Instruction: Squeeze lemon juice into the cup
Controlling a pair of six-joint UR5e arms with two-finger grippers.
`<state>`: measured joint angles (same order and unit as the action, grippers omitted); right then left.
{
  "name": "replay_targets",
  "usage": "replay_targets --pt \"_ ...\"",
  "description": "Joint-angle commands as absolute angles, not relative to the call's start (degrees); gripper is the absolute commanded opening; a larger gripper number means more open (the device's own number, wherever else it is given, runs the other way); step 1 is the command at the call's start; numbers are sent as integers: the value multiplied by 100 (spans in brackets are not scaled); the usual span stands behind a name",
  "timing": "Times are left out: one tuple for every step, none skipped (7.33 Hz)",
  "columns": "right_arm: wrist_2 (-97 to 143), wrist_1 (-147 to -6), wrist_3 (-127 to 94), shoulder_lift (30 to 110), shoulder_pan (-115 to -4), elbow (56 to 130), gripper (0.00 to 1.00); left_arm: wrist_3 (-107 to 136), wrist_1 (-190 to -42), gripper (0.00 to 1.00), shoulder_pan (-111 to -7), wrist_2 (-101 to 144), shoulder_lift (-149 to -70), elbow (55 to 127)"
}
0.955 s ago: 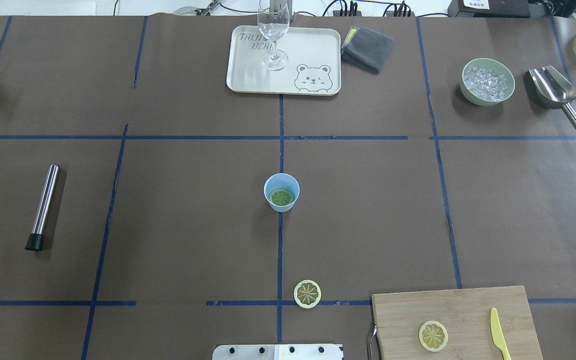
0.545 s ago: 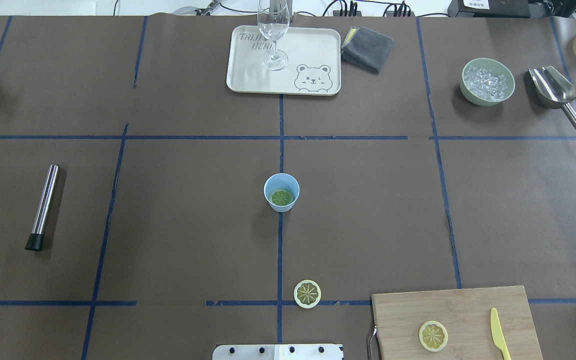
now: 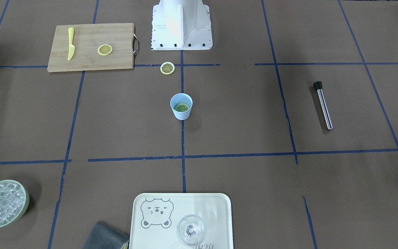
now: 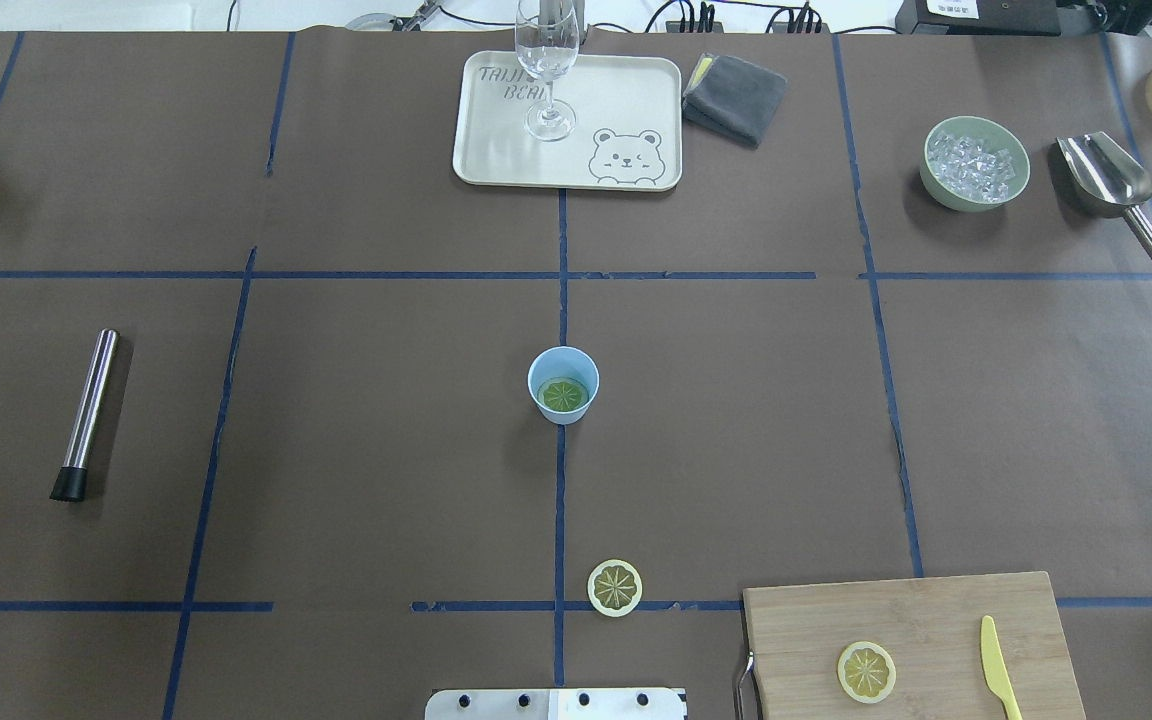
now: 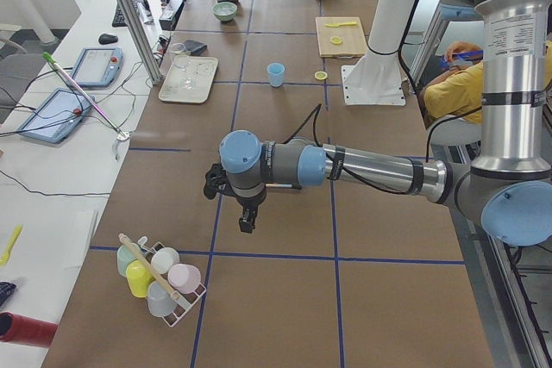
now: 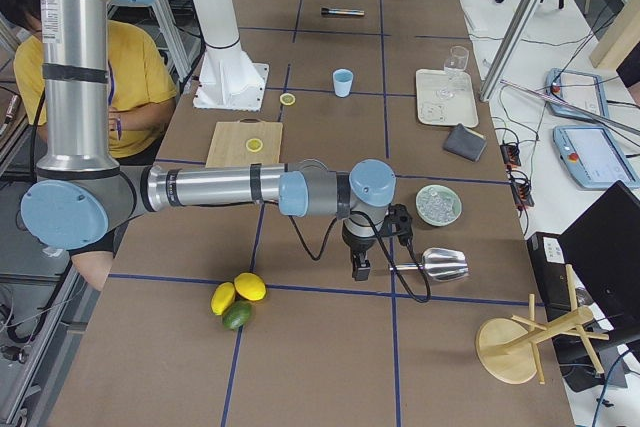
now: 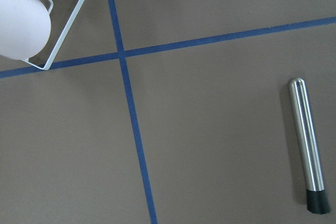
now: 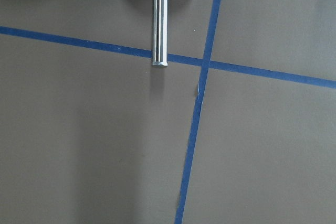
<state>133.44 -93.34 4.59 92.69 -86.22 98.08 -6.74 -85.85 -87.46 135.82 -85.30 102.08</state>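
Note:
The light-blue cup (image 4: 563, 385) stands upright at the table's middle with a greenish lemon slice (image 4: 565, 395) lying inside it; it also shows in the front view (image 3: 181, 106). A second slice (image 4: 615, 587) lies on the table near the robot base. A third slice (image 4: 866, 671) lies on the cutting board (image 4: 936, 610). Two whole lemons (image 6: 250, 286) and a lime (image 6: 237, 316) lie at the table's right end. My left gripper (image 5: 248, 217) hovers far out on the left and my right gripper (image 6: 358, 269) far out on the right. Both are open.
A steel muddler (image 4: 86, 412) lies at the left. A bear tray (image 4: 626, 100) holds a wine glass (image 4: 547, 60) at the back, beside a grey cloth (image 4: 736, 95). A green bowl of ice (image 4: 974, 165), a steel scoop (image 4: 1111, 185), a yellow knife (image 4: 998, 680) and a cup rack (image 5: 159, 282) are also here.

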Motion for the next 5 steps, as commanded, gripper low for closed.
replay_targets --pt "13316 -9334 466 9290 -8622 9896 100 -686 -8613 100 -8763 13535 -8517 10064" --pt "13350 -9334 466 9412 -8622 9966 100 -677 -8552 100 -8841 13526 -8525 10150" --pt "13359 -9377 466 9474 -8622 10176 100 -677 -8569 100 -8850 13535 -8551 10047" --pt "13429 -9378 457 9657 -8622 10300 100 -677 -8630 100 -8842 13544 -8569 9915" --pt "13551 -9378 466 9703 -8622 10301 100 -677 -8605 100 -8842 13535 -8604 9958"
